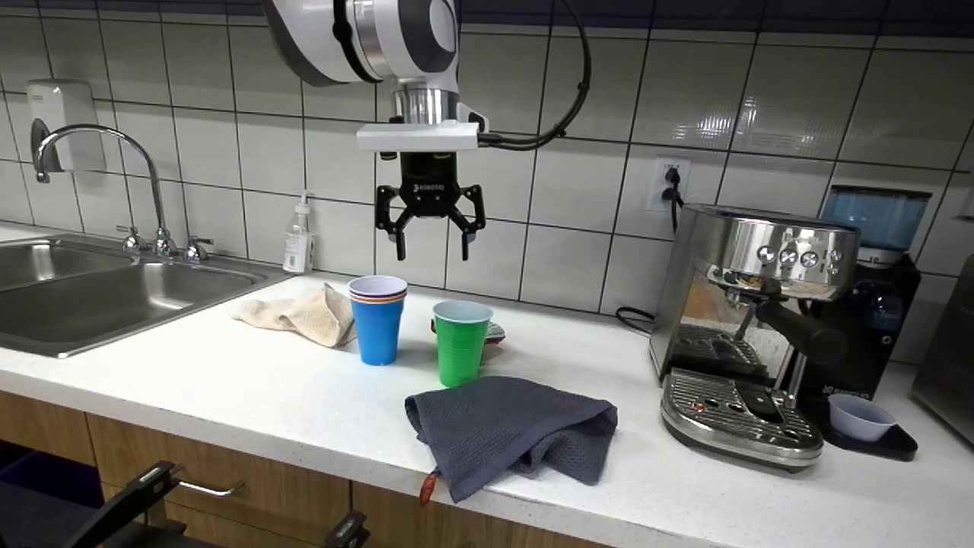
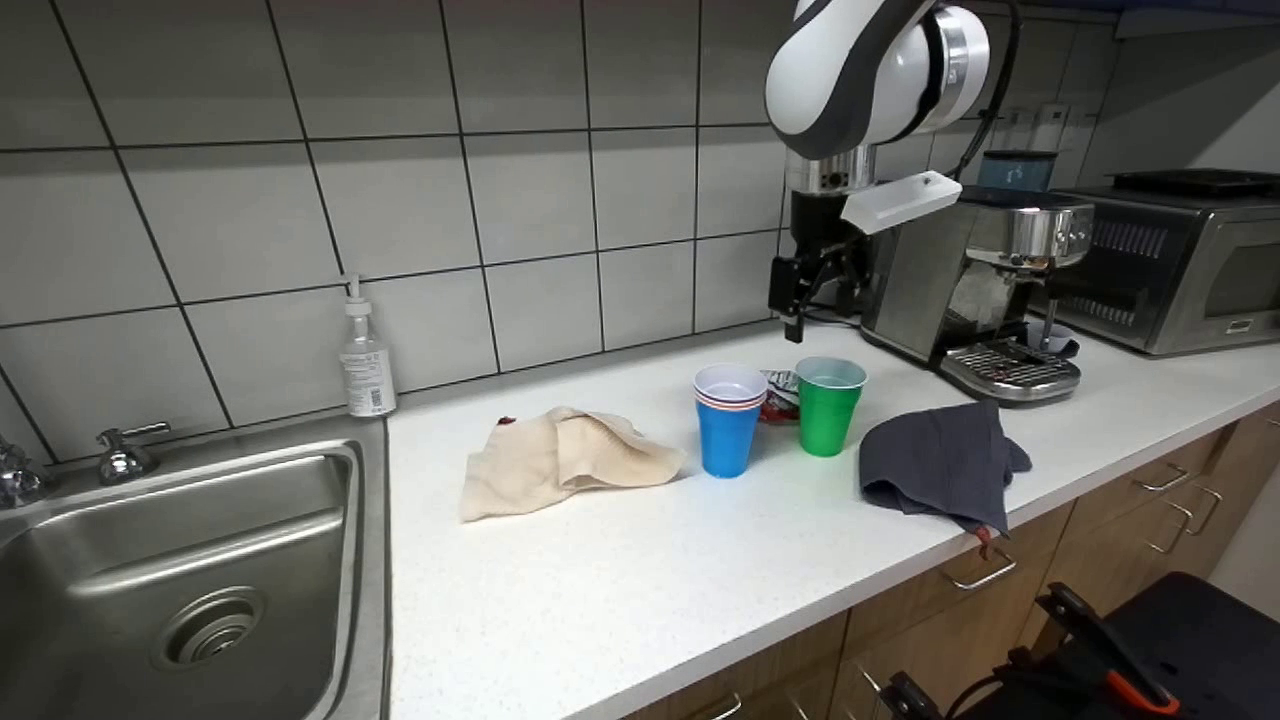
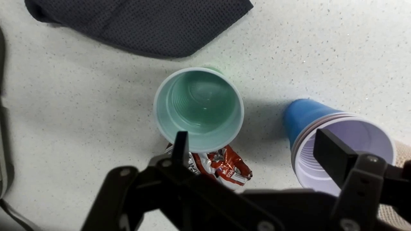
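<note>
Above the worktop (image 1: 304, 411): my hand (image 1: 433, 255), jaws apart. Below: green cup (image 1: 460, 350) partly hiding far wrapper (image 3: 228, 167); stacked cups (image 1: 378, 323), left; dark cloth (image 1: 517, 426), near; coffee machine (image 1: 727, 335), right.

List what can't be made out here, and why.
Full wrapper: wrist view, partly covered by green cup and end effector.
Inside of cup stack: wrist view, end effector partly in front.
Bottle label: both exterior views, too small to read.
Microwave: both exterior views, cut off by right edge.
Sink: both exterior views, cut off by left edge.

Steel sink (image 2: 371, 560), pump bottle (image 2: 367, 372), tiled wall (image 1: 574, 202), espresso machine (image 1: 704, 304) beside grinder (image 1: 884, 304)
</note>
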`<state>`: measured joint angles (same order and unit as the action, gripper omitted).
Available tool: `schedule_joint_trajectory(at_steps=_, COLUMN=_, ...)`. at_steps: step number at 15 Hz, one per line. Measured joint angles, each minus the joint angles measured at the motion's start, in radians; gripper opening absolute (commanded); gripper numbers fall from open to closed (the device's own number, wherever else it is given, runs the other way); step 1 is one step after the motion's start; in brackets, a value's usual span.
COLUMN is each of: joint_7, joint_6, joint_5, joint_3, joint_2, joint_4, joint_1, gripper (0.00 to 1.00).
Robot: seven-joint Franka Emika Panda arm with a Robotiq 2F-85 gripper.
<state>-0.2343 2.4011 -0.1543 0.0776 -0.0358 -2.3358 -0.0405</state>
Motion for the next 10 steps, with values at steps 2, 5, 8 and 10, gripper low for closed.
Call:
schedule_joint_trajectory(at_steps=2, joint_7=-0.037, joint_6=0.032, joint_5=0.0, joint_3=0.0, joint_2=0.0, joint_4=-0.017, joint_1=-0.002, gripper=1.0)
schedule_joint_trajectory(at_steps=5, joint_7=-0.083, joint_6=0.087, joint_5=0.002, joint_3=0.0, joint_2=-0.003, joint_4=-0.047, joint_1=-0.002, gripper=1.0)
schedule_joint_trajectory(at_steps=8, joint_7=-0.131, joint_6=0.136, joint_5=0.015, joint_3=0.0, joint_2=-0.008, joint_4=-0.076, joint_1=-0.002, gripper=1.0)
schedule_joint_trajectory(at_steps=10, joint_7=-0.159, joint_6=0.163, joint_5=0.022, joint_3=0.0, joint_2=-0.016, joint_4=-0.089, joint_1=-0.002, gripper=1.0)
